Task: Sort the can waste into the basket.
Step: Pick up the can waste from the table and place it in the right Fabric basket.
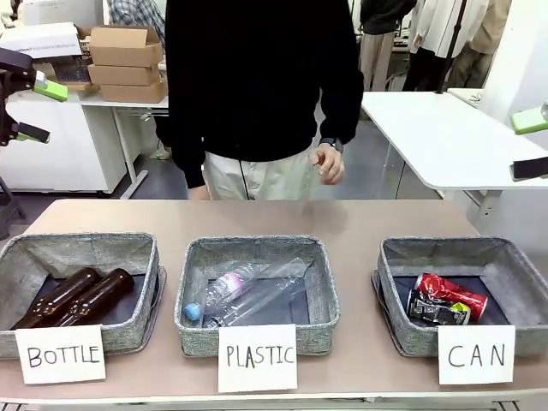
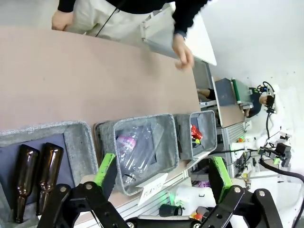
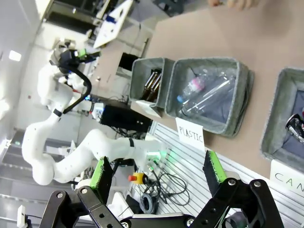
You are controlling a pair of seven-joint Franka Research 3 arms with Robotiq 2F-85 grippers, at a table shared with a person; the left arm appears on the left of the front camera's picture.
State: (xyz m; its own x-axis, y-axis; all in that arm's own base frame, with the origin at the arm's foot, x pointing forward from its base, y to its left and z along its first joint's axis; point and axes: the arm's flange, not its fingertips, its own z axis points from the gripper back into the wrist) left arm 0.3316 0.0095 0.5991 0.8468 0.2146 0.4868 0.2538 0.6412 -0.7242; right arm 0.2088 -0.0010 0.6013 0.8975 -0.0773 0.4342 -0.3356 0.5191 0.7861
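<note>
Two cans lie inside the grey basket (image 1: 445, 247) signed "CAN" at the table's right: a dented red can (image 1: 455, 294) and, in front of it, a black can (image 1: 435, 311) with green-yellow print. My left gripper (image 1: 41, 111) hangs open high at the far left, off the table. At the right edge my right gripper (image 1: 531, 144) hovers open, also well above the basket. In the left wrist view the open gripper (image 2: 162, 175) holds nothing, and the red can (image 2: 195, 133) shows far off. The right wrist view has its gripper (image 3: 157, 170) open and empty, with the basket (image 3: 278, 118) at the right edge.
A basket (image 1: 81, 244) signed "BOTTLE" holds two brown bottles (image 1: 73, 295). The middle basket (image 1: 253, 247) signed "PLASTIC" holds clear plastic bottles (image 1: 248, 295). A person in black stands at the far side, one hand (image 1: 328, 164) over the table's far edge.
</note>
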